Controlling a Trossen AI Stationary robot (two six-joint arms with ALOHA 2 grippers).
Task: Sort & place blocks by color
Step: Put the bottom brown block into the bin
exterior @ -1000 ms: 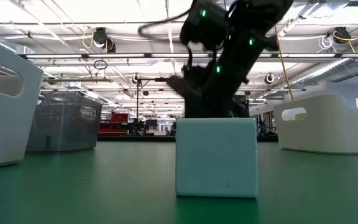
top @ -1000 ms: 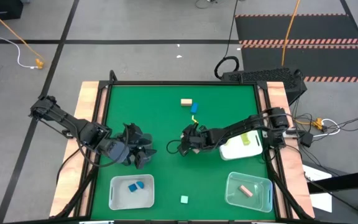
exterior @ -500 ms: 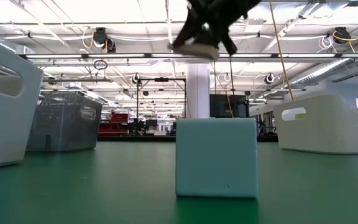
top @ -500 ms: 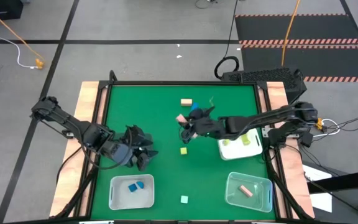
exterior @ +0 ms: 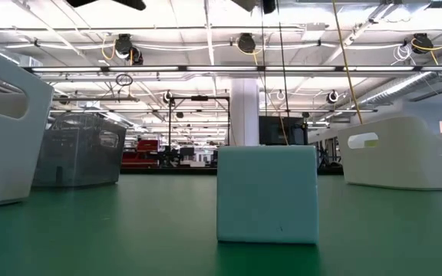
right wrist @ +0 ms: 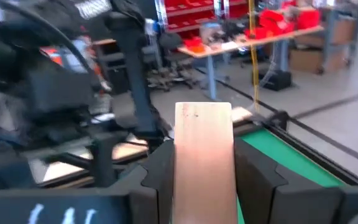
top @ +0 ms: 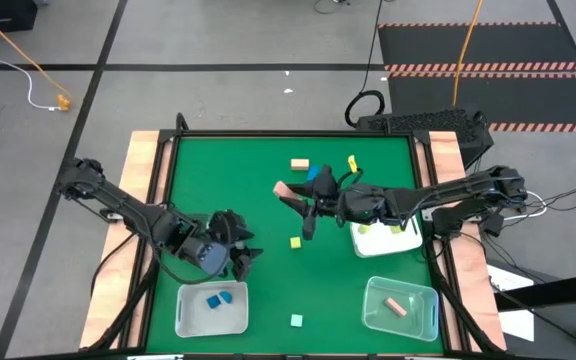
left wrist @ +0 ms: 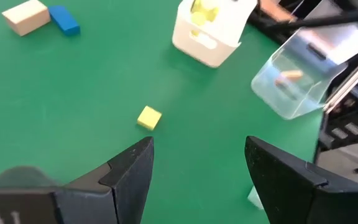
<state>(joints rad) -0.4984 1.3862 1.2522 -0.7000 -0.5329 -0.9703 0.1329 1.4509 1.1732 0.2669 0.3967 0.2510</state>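
My right gripper [top: 294,200] hovers over the table's middle, shut on a salmon-tan bar [top: 283,190]. A yellow-green cube [top: 295,242] lies on the green mat just near of it and also shows in the left wrist view [left wrist: 149,117]. My left gripper [top: 243,258] is open above the mat, far of the white bin [top: 211,322] that holds blue blocks [top: 217,299]. A tan block [top: 300,163] and a blue block [top: 313,174] lie toward the far edge. A pale mint cube [top: 296,320] sits by the near edge and stands large in the middle of the low view [exterior: 267,194]. My right gripper pinches the salmon-tan bar [right wrist: 202,155] between its two fingers [right wrist: 160,177], on the bar's two long sides. The bar lies along the fingers and sticks out past their tips. It is lifted clear of the mat, and the fingers point roughly level toward the table's left.
A white bin [top: 388,240] with yellow-green blocks stands at the right edge. A clear bin [top: 400,322] with a salmon block [top: 396,306] is at the near right. Open mat lies between the two arms.
My right gripper has risen from the mat with the salmon-tan bar and drifted toward the far edge, climbing out of the low view's top. The yellow-green cube stays on the mat where the gripper was. My left gripper has shifted slightly toward the near right.
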